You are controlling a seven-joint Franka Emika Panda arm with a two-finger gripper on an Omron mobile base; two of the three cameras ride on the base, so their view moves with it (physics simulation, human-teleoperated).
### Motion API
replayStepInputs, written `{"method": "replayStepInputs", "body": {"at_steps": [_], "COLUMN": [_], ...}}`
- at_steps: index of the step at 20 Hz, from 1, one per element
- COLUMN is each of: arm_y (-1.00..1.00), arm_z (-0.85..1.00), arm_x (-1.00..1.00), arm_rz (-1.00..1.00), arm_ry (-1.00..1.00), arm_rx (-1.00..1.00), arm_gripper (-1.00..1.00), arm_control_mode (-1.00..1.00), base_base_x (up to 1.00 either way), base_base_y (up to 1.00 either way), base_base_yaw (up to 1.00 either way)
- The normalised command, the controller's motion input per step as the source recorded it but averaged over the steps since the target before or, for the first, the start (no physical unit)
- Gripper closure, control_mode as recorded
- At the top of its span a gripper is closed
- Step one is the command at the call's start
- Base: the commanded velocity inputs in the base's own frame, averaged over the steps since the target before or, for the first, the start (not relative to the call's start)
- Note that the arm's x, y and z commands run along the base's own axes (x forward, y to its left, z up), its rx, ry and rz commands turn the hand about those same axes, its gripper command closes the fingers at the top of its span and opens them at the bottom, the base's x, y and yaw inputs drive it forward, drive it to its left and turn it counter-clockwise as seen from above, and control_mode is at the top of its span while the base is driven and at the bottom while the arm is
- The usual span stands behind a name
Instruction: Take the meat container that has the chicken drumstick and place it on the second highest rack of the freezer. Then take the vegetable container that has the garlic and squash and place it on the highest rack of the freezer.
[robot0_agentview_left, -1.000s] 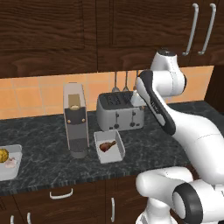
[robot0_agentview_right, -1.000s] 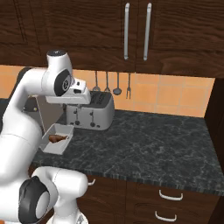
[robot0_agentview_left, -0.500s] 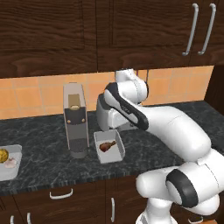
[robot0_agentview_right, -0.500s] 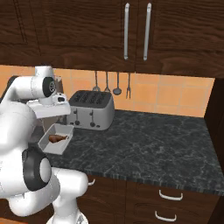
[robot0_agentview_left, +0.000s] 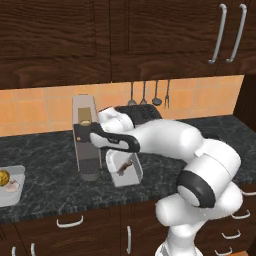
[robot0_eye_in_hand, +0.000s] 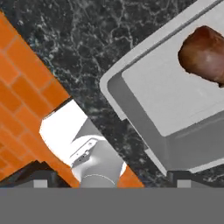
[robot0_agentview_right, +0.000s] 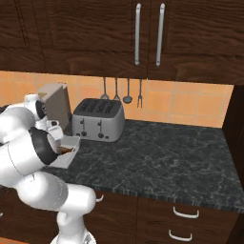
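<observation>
Glossy reddish-brown chicken drumstick (robot0_eye_in_hand: 204, 53) in shallow grey tray (robot0_eye_in_hand: 148, 98), gripper (robot0_eye_in_hand: 109, 177) fingers spread apart, holding nothing

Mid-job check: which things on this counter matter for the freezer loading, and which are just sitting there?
For the job:
meat container holding the chicken drumstick
vegetable container holding the squash and garlic
open gripper

Lying about:
toaster
coffee machine
hanging utensils
</observation>
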Motion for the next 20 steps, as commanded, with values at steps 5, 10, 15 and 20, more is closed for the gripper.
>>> {"method": "replayStepInputs", "body": {"at_steps": [5,10,15,20], "arm_y": [0.02,0.0,0.0,-0.18], "arm_z": [-0.79,-0.42,-0.47,-0.33], "arm_x": [0.42,0.18,0.07,-0.21], "arm_rz": [0.39,0.08,0.03,0.05], "arm_ry": [0.07,-0.02,-0.04,-0.12], "arm_rx": [-0.01,0.0,0.02,0.09], "arm_gripper": [-1.0,-1.0,-1.0,-1.0], "arm_control_mode": [-1.0,-1.0,-1.0,-1.0], "base_base_x": [0.0,0.0,0.0,0.0], "base_base_y": [0.0,0.0,0.0,0.0], "base_base_yaw": [0.0,0.0,0.0,0.0]}}
